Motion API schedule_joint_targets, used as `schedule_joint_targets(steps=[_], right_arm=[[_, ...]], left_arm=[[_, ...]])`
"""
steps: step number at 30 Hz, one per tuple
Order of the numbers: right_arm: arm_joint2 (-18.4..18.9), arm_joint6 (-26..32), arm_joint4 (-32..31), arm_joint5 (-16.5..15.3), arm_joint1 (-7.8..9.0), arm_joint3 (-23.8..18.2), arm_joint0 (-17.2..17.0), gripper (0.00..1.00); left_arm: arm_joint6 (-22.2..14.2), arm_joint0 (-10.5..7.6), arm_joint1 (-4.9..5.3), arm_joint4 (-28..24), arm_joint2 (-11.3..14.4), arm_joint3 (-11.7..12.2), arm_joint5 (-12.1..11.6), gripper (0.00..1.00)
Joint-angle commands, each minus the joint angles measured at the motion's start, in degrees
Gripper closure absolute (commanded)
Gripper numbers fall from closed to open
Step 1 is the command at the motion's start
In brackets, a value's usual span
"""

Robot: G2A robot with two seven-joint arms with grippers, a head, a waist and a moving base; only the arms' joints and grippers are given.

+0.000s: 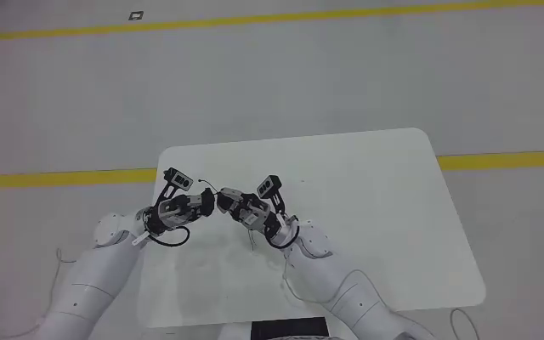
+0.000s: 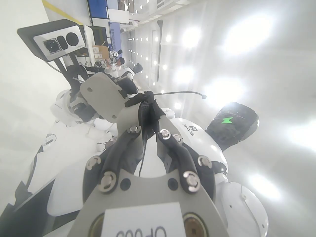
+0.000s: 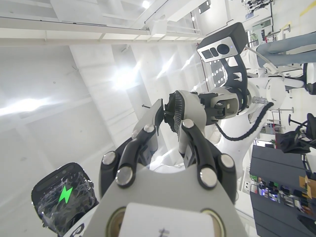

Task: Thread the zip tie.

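Both grippers meet fingertip to fingertip above the left middle of the white table [image 1: 382, 221]. My left gripper [image 1: 206, 202] [image 2: 149, 114] is shut on the black zip tie [image 2: 172, 92]. One thin end of the tie sticks out past the fingers and ends in a small head [image 2: 204, 96]. In the top view the zip tie [image 1: 204, 183] shows as a thin curved line above the grippers. My right gripper [image 1: 228, 202] [image 3: 166, 113] faces the left one and is still slightly open near the zip tie [image 3: 166, 112], with a small tip [image 3: 144, 105] poking out beside one finger.
The table's front edge lies near the arms' bases and its rounded far right corner [image 1: 421, 136] is well away. Yellow lines [image 1: 272, 17] cross the grey floor behind, and a small dark marker [image 1: 136, 15] lies there.
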Motion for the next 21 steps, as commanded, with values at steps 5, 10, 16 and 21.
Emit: schedule_joint_targets(steps=[5, 10, 16, 21], right_arm=[[0.5, -0.1, -0.9, 0.0, -0.43, 0.3, 0.0, 1.0], [1.4, -0.8, -3.0, 0.0, -0.56, 0.1, -0.4, 1.0], [3.0, -0.9, -4.4, 0.0, -0.63, -0.6, -1.4, 1.0], [3.9, -1.1, -5.2, 0.0, -0.7, -0.8, -2.0, 1.0]], left_arm=[[0.0, 0.0, 0.0, 0.0, 0.0, 0.0, 0.0, 1.0], [0.0, 0.0, 0.0, 0.0, 0.0, 0.0, 0.0, 1.0], [0.0, 0.0, 0.0, 0.0, 0.0, 0.0, 0.0, 1.0], [0.0, 0.0, 0.0, 0.0, 0.0, 0.0, 0.0, 1.0]])
